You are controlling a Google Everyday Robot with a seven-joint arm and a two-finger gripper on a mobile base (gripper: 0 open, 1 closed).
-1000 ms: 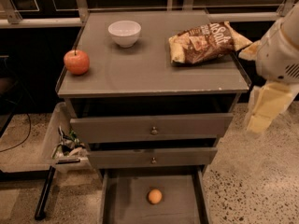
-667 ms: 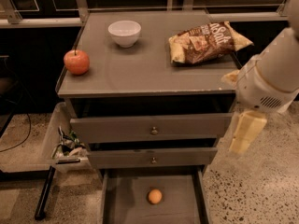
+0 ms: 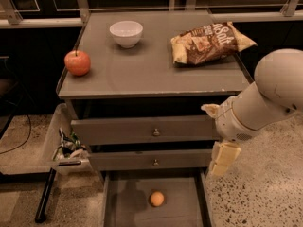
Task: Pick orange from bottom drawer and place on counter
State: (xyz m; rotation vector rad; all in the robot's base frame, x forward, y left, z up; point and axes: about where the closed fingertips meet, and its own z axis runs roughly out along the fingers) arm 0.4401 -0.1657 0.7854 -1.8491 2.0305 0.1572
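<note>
The orange (image 3: pixel 156 198) lies on the floor of the open bottom drawer (image 3: pixel 118 207), near its middle. The counter (image 3: pixel 151 65) is the grey cabinet top above the drawers. My gripper (image 3: pixel 223 158) hangs at the end of the white arm at the right, beside the cabinet's right front corner. It is level with the middle drawer, above and to the right of the orange, and holds nothing that I can see.
On the counter stand a red apple (image 3: pixel 77 62) at the front left, a white bowl (image 3: pixel 126 33) at the back and a chip bag (image 3: pixel 210 42) at the right. Two shut drawers with knobs (image 3: pixel 155 132) are above the open one. A bin of rubbish (image 3: pixel 66 148) sits at the left.
My arm and gripper have moved left and down, from beside the counter's right edge to beside the middle drawer. The orange has not moved.
</note>
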